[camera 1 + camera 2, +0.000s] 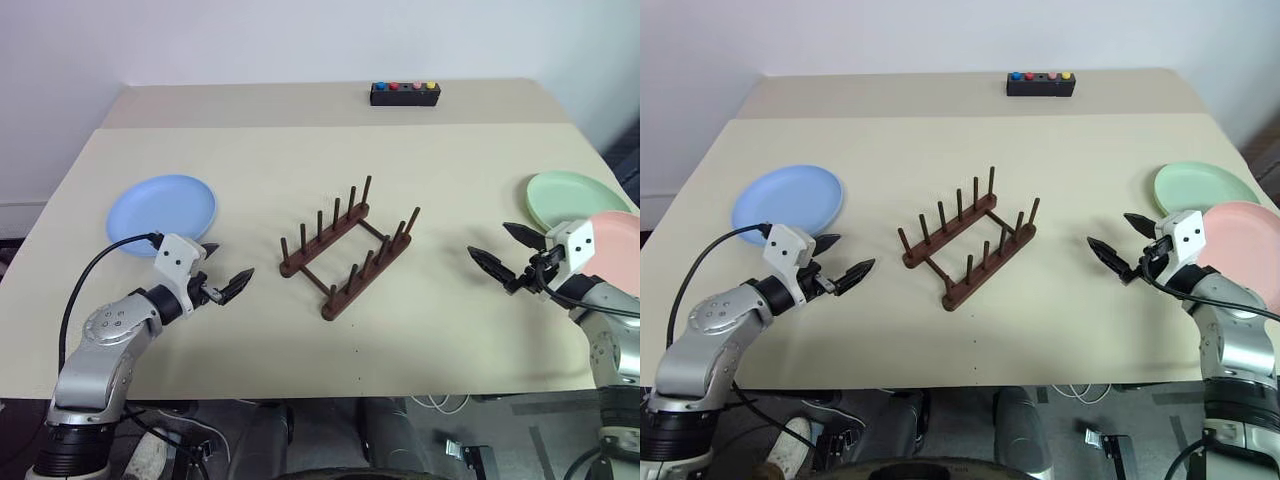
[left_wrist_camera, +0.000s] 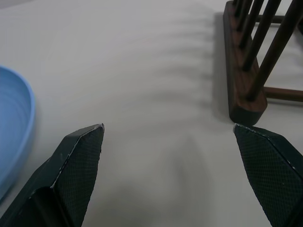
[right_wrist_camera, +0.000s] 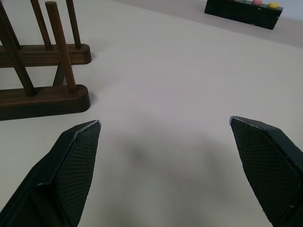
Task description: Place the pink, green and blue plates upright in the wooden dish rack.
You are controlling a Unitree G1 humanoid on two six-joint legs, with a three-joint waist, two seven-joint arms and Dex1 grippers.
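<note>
The wooden dish rack (image 1: 349, 249) is flanked by the left gripper (image 1: 222, 281) and right gripper (image 1: 511, 256), both spread and empty. The pink plate (image 1: 617, 239) is partly hidden (arm in front).

Rack (image 1: 348, 248): dark wood, empty, table ctr.
Blue plate (image 1: 161, 212): flat, 9 o'clock.
Green plate (image 1: 575, 198), pink plate (image 1: 620, 240): flat, overlapping, 3 o'clock.

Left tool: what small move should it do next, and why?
Probably swing the left tool back toward the blue plate and reach for its rim. The tool is open and empty, that plate lies flat just beside it, and the rack holds no plate yet.
</note>
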